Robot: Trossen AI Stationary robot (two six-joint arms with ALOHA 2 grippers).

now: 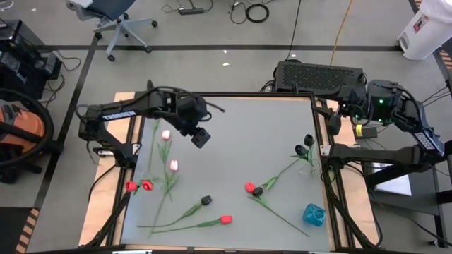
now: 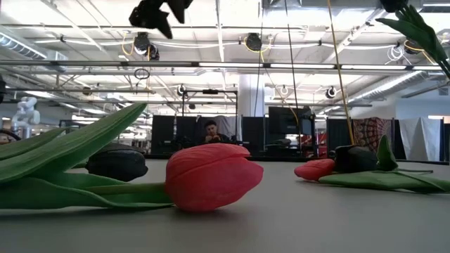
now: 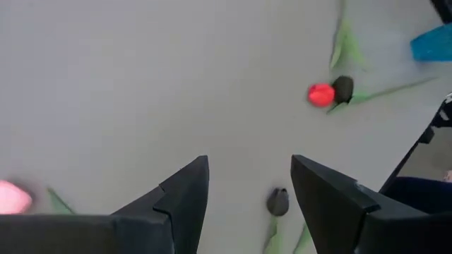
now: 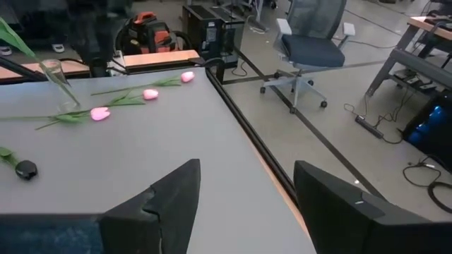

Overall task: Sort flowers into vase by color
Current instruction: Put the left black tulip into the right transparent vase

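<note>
Left gripper (image 1: 200, 137), fingers part open and empty, hovers nearest the pink tulips (image 1: 169, 150), whose stems run lengthwise toward the table's near edge

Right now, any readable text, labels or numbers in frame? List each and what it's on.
None readable.
Left arm: pale strip of markings along its link, too small to read.
White bin on the floor: reddish label, blurred.
Flowers and table: no print visible.
</note>
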